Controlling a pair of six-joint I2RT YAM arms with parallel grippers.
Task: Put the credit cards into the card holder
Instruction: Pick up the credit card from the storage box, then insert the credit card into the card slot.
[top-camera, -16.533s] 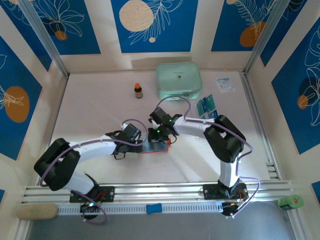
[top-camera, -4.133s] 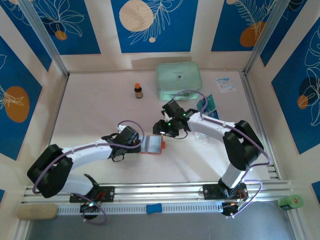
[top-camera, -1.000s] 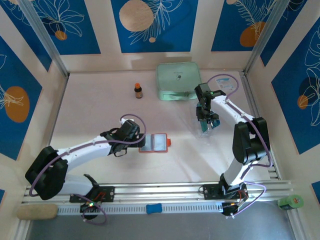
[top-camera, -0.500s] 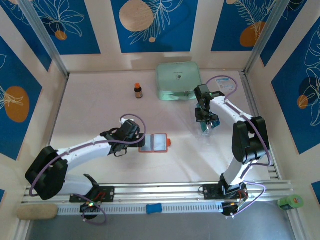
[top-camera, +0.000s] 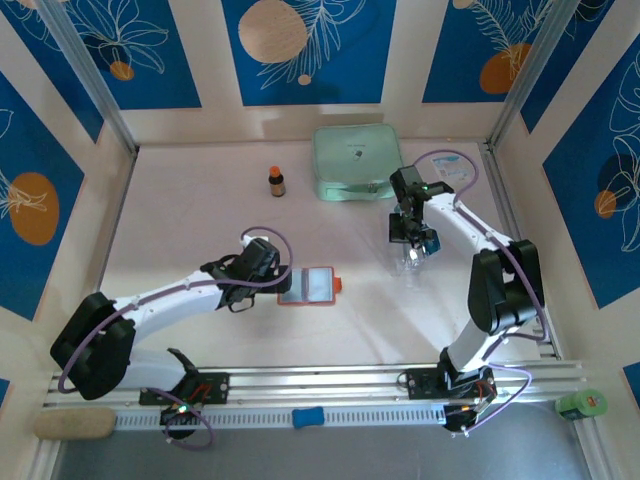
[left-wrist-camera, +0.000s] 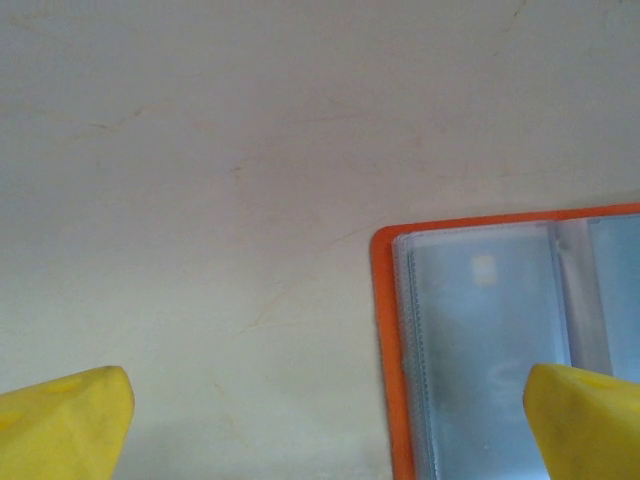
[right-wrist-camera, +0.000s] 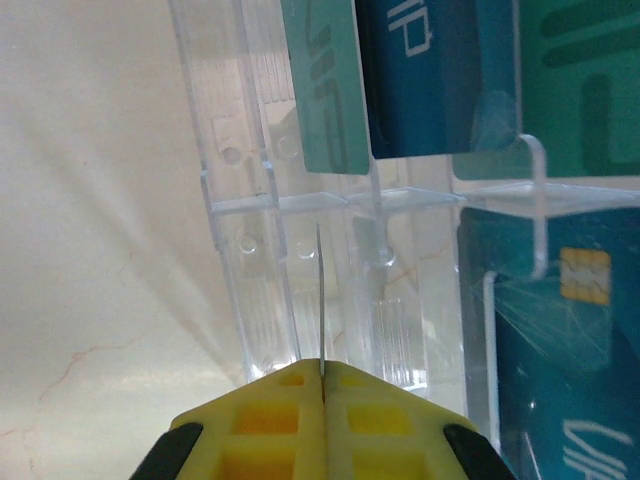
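The orange-red card holder (top-camera: 318, 285) lies open on the table, its clear sleeves (left-wrist-camera: 490, 340) facing up. My left gripper (top-camera: 281, 282) sits at its left edge, open wide (left-wrist-camera: 325, 430), with one yellow fingertip (left-wrist-camera: 585, 415) over the sleeves and the other over bare table. My right gripper (top-camera: 415, 242) is over the clear card rack (right-wrist-camera: 330, 210) at the right, and it is shut (right-wrist-camera: 322, 372) on a thin credit card (right-wrist-camera: 319, 290) seen edge-on. More teal credit cards (right-wrist-camera: 545, 330) stand in the rack's slots.
A mint-green zip case (top-camera: 356, 161) and a small brown bottle (top-camera: 277, 181) stand at the back. A white paper slip (top-camera: 450, 168) lies at the back right. Metal rails (top-camera: 320, 380) run along the near edge.
My right gripper has moved across to the rack and is shut on one card. The left arm has lifted a little and the card holder has not moved.
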